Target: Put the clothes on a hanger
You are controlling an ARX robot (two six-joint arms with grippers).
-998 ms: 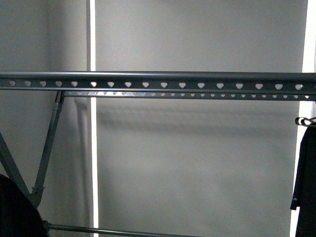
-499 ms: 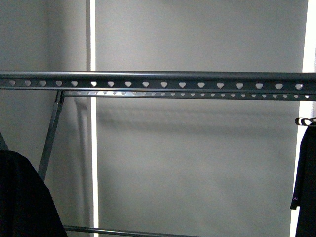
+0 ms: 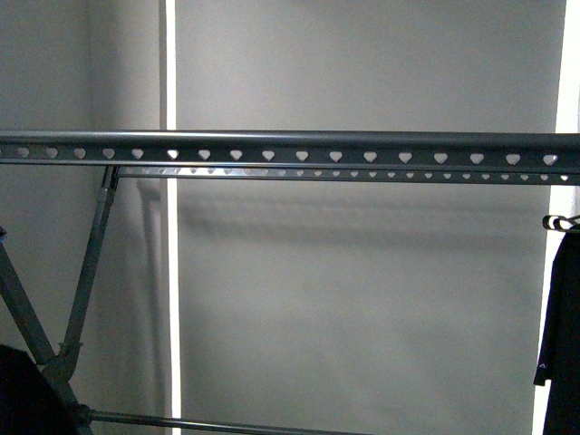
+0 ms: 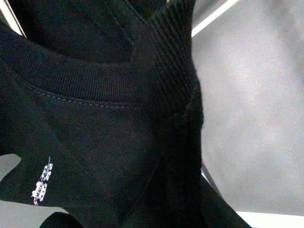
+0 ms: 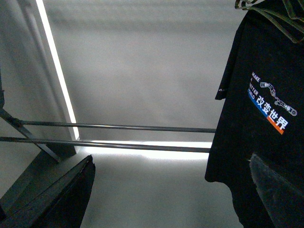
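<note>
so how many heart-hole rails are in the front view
2. The near rail spans the view's full width; the far rail shows just beneath it, further back. More may lie outside the frame.

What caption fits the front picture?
Grey rack rail with heart holes crosses the frame; black shirt hangs at right edge.

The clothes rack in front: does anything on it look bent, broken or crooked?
Nothing stands out. The rack has level top rails, evenly spaced heart-shaped holes and straight crossed legs. No damage shows.
</note>
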